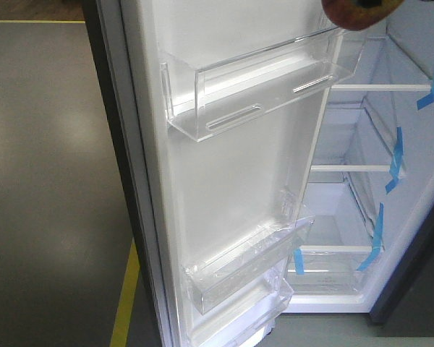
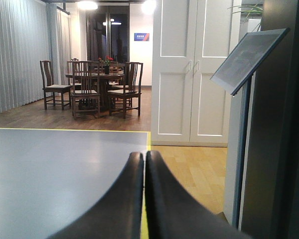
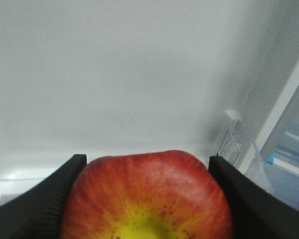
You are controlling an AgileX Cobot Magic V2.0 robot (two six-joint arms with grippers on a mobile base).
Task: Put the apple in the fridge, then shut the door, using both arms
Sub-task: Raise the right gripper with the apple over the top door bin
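The red apple (image 3: 147, 196) with a yellow patch sits between the two black fingers of my right gripper (image 3: 145, 167), which is shut on it. In the front view the apple (image 1: 354, 13) shows at the top edge, above the door's upper clear bin (image 1: 260, 90). The fridge door (image 1: 224, 188) stands open, white inside, with lower clear bins (image 1: 246, 264). The fridge's white interior (image 1: 362, 181) with blue-taped shelves lies to the right. My left gripper (image 2: 144, 158) is shut and empty, pointing away over the grey floor. The right wrist view faces the white door panel (image 3: 129, 74).
Grey floor with a yellow line (image 1: 126, 296) lies left of the door. In the left wrist view a sign stand (image 2: 246, 59), white double doors (image 2: 192, 69) and a dining table with chairs (image 2: 92, 82) stand beyond the floor. A dark panel (image 2: 279, 149) is close on the right.
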